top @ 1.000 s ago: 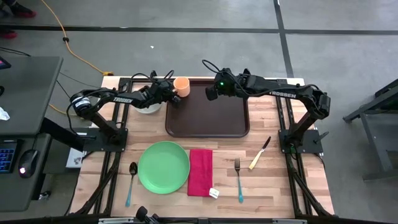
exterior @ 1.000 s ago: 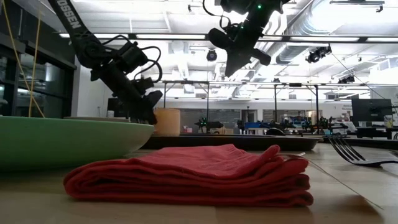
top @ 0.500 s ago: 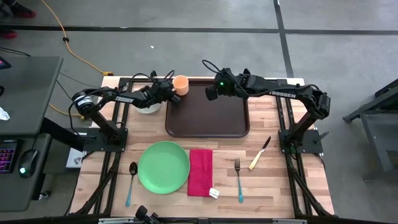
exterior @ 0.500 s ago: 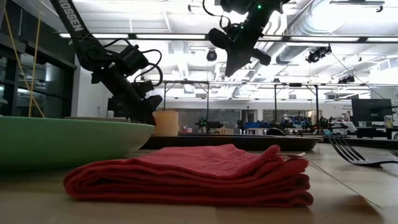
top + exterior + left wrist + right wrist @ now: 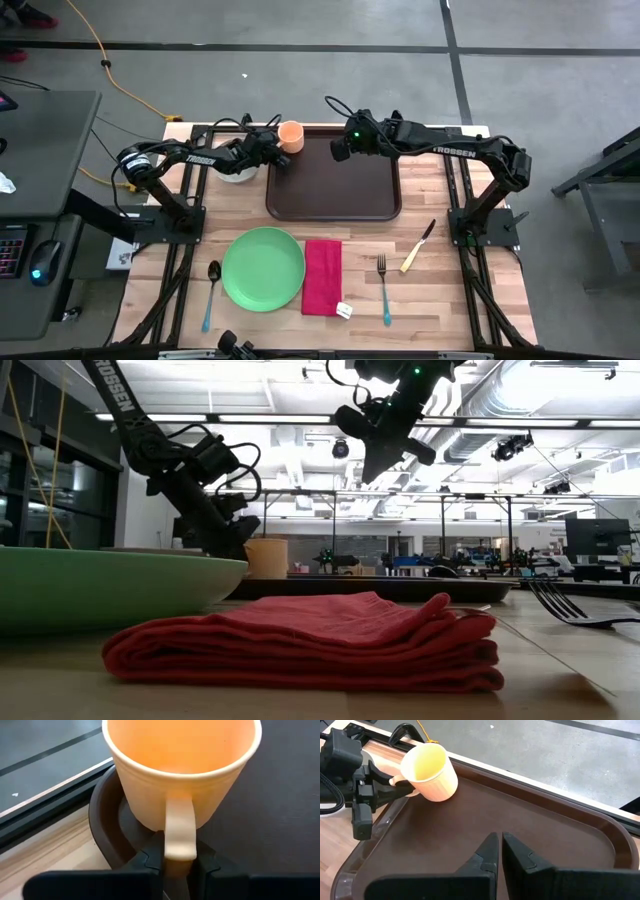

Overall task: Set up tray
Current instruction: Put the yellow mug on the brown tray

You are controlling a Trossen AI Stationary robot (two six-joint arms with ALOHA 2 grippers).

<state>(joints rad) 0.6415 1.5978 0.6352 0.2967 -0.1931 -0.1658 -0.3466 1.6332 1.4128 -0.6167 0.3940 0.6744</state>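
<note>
The tray (image 5: 333, 180) is a large dark brown plastic rectangle with rounded corners and a raised rim, its floor smooth and bare apart from a cup. It lies flat at the far middle of the wooden table (image 5: 450, 290), and every place here is given from it.

On the near side of the tray, a round green plate (image 5: 263, 268) sits just off its near left corner, with a folded red napkin (image 5: 322, 276) touching the plate's right edge. A spoon (image 5: 210, 293) lies left of the plate; a fork (image 5: 383, 288) and a knife (image 5: 417, 247) lie right of the napkin, off the tray's near right corner.

In the tray's far left corner stands a pale orange cup (image 5: 291, 136), upright, its handle turned out over the rim.

The left gripper (image 5: 172, 862) reaches in from the tray's left side, low over the rim, its fingers (image 5: 151, 860) narrowly parted on either side of the cup handle; whether they are pressing it cannot be told. A white bowl (image 5: 238, 173) sits just outside the tray's left edge, under that arm.

The right gripper (image 5: 498, 851) hangs above the tray's far middle, angled down at its floor, fingers closed together with nothing between them.
</note>
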